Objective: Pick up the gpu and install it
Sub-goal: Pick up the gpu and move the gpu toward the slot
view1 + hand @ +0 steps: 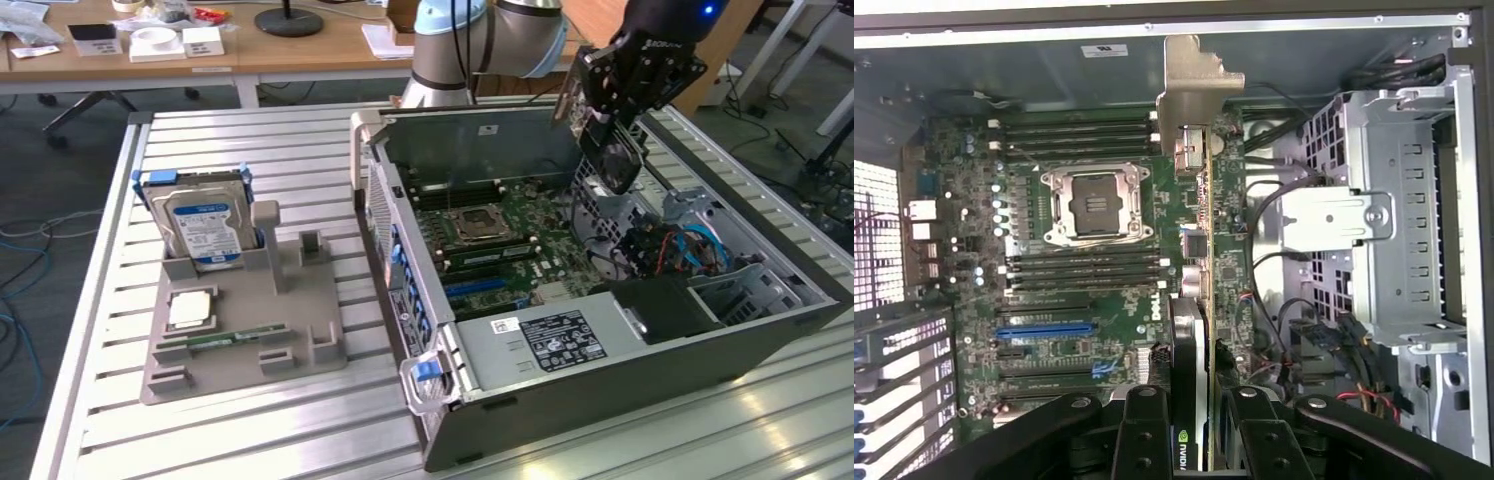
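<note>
- The hard drive (200, 225) stands upright in a grey holder tray (304, 335) on the table (267, 150), well apart from the computer case (601, 390) on the exterior view's left. A small RAM stick (234, 338) lies in the same tray, near its front edge.
- The case lies open on its side. The motherboard (494, 250) is exposed inside it, with an empty CPU socket (1097, 203) and a blue expansion slot (1044, 328).
- The gpu (607, 150) hangs above the case's far right part, clear of the motherboard and not seated in any slot. From the wrist it shows edge-on, its silver end bracket (1189, 100) pointing toward the case's rear wall.
- The claw (611, 125) is clenched on the gpu, with fingers (1144, 435) on either side of the card by its black fan block (1186, 350).
- In my judgement the card is light and stiff but fragile.
  - The thin board would crack or flex under a hard squeeze.
  - The fan and the small components should not take the load.
  - The safest hold looks to be across the heatsink block and the bare board edges, away from the connector edge.
  - A narrow pinch may let the long card pivot.
- The metal drive cage (1374, 200) with its cables sits at the case's right end, just beside the card.
</note>
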Robot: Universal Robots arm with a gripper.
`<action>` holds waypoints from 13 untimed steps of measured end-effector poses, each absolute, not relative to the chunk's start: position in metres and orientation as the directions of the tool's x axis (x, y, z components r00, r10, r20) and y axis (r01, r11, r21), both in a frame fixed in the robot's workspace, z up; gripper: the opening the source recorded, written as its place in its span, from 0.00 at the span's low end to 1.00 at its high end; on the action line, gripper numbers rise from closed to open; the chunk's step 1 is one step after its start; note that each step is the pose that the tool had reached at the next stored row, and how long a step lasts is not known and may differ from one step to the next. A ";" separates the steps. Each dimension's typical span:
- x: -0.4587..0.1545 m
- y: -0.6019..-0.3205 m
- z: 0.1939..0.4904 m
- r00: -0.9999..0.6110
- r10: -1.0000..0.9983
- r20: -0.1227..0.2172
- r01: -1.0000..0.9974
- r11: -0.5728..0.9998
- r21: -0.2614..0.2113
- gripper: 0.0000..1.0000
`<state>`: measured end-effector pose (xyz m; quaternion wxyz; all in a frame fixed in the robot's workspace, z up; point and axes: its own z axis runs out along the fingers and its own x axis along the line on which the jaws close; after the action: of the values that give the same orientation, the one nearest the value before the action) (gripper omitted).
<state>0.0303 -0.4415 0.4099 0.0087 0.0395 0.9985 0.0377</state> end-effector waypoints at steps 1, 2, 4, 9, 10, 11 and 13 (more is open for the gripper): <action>0.032 -0.442 0.410 -0.997 0.080 -0.015 0.078 0.994 0.076 0.27; 0.033 -0.441 0.410 -0.997 0.079 -0.015 0.078 0.994 0.076 0.27; 0.037 -0.441 0.410 -0.997 0.080 -0.014 0.078 0.994 0.076 0.27; 0.045 -0.442 0.410 -0.997 0.079 -0.014 0.078 0.994 0.076 0.27; 0.046 -0.441 0.410 -0.997 0.080 -0.014 0.078 0.994 0.076 0.27; 0.048 -0.442 0.410 -0.997 0.080 -0.015 0.078 0.994 0.076 0.27; 0.052 -0.442 0.410 -0.997 0.080 -0.015 0.078 0.994 0.076 0.27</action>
<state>0.0517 -0.4415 0.4099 0.0088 0.0395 0.9985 0.0377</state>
